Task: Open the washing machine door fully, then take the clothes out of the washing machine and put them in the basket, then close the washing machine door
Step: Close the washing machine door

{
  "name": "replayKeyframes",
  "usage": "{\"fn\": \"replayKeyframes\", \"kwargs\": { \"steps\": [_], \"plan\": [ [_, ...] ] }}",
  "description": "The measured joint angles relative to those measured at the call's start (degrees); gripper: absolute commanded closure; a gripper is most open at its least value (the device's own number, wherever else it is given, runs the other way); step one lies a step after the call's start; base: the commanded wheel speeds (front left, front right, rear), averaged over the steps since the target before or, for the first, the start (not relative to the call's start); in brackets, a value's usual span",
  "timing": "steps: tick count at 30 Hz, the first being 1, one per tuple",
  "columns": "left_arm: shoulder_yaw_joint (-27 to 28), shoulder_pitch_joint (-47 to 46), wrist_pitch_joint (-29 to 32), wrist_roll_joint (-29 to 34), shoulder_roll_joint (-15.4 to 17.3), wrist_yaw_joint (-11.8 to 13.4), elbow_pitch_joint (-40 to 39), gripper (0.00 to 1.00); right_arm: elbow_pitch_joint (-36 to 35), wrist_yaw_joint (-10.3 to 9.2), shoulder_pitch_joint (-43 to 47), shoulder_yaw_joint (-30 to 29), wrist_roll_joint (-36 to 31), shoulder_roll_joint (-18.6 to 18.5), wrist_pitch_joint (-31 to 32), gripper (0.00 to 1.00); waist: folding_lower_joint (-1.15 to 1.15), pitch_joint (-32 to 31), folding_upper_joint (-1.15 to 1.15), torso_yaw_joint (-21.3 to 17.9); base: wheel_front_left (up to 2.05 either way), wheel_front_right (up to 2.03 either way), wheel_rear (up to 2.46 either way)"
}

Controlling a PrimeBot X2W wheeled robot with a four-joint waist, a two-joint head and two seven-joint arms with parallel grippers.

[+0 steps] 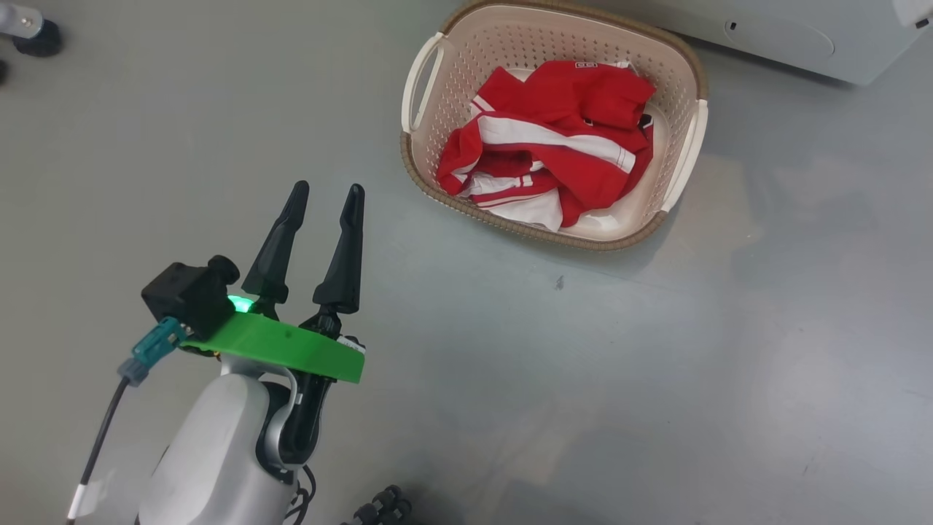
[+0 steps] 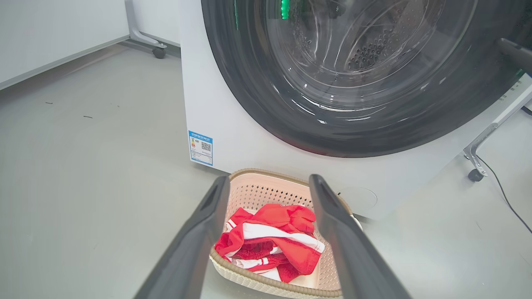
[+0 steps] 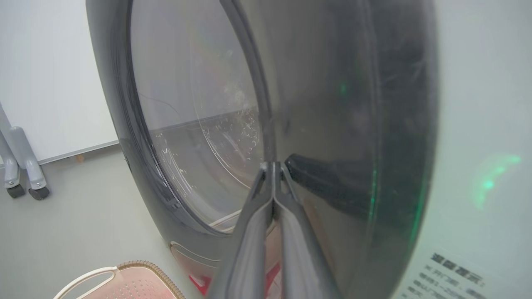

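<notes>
right tool: together, tips on glossy black-rimmed round glass door, likely pushing it shut | left tool: apart, idle; red white-striped garments ahead in cream perforated basket

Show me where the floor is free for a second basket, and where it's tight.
Free: the wide floor between the basket and the left gripper, running on past the basket's right side; also the stretch from the basket to the caster at far left. Tight: the basket sits close against the washing machine, and the clothes cover most of its bottom.
</notes>
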Motion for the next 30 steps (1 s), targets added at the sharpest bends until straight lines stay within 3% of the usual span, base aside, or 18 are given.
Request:
{"fn": "replayKeyframes", "kwargs": {
  "steps": [11,20,30],
  "plan": [
    [0.5,-0.5,0.0,0.6,0.1,0.0,1.7,0.0,5.3,-0.92,1.4,0.9,0.0,1.1,-4.2,1.0,0.0,-3.4,0.0,-0.9,0.0,0.0,0.0],
    [1.7,-0.2,0.0,1.7,1.9,0.0,3.0,0.0,7.8,-0.99,7.3,1.1,2.0,5.9,-7.1,1.0,0.0,-8.1,0.0,-3.4,0.0,0.0,0.0],
    [3.7,3.4,0.0,3.5,4.1,0.0,3.6,0.0,7.6,-2.96,15.6,0.4,3.7,10.5,-8.1,1.0,0.0,-13.5,0.0,-8.5,0.0,0.0,0.0]
  ]
}}
